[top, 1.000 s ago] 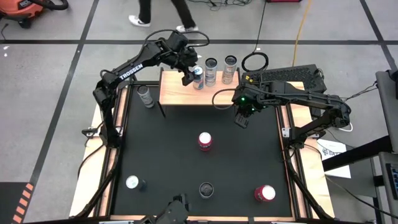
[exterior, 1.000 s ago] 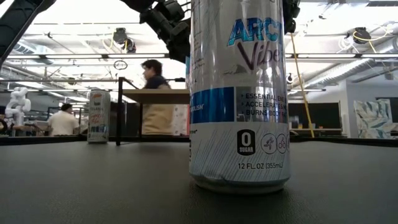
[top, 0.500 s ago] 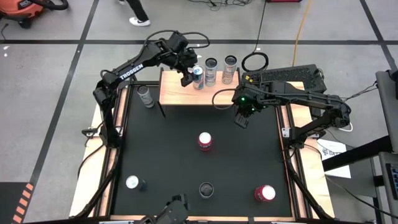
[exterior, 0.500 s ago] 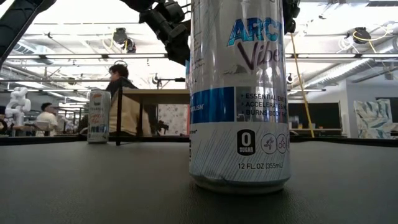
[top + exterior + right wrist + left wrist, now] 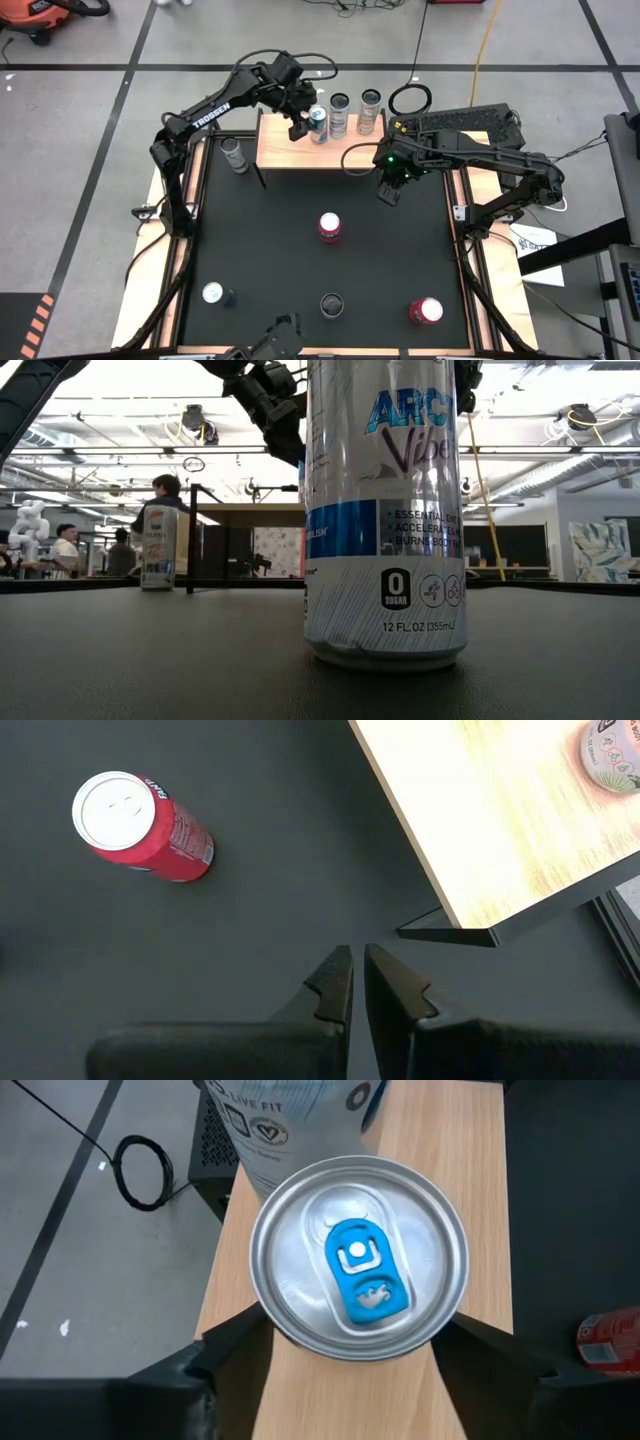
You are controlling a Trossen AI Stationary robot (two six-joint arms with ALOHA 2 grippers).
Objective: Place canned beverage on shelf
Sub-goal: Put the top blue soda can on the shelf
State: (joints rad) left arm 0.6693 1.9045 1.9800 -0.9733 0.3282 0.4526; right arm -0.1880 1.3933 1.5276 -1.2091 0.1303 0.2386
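The left gripper (image 5: 303,122) has its fingers clamped on the blue-tabbed can (image 5: 359,1258), holding it upright over the shelf (image 5: 285,148) beside two placed cans (image 5: 340,113). The right gripper (image 5: 388,191) hangs above the table (image 5: 270,250), fingers nearly together.

Even overhead lighting, soft shadows on black desk (image 5: 290,250). Low view: ceiling lights (image 5: 120,400) blown out, room backlit. Right wrist view: shelf (image 5: 500,810) overexposed, blurred.

Surroundings: floor and room beyond the table
Coiled black cable (image 5: 410,98) on grey floor beside a black perforated case (image 5: 470,120); yellow cord (image 5: 484,40); red shop vacuum (image 5: 40,15); three people (image 5: 165,495) and a white figure (image 5: 28,525) in the background.
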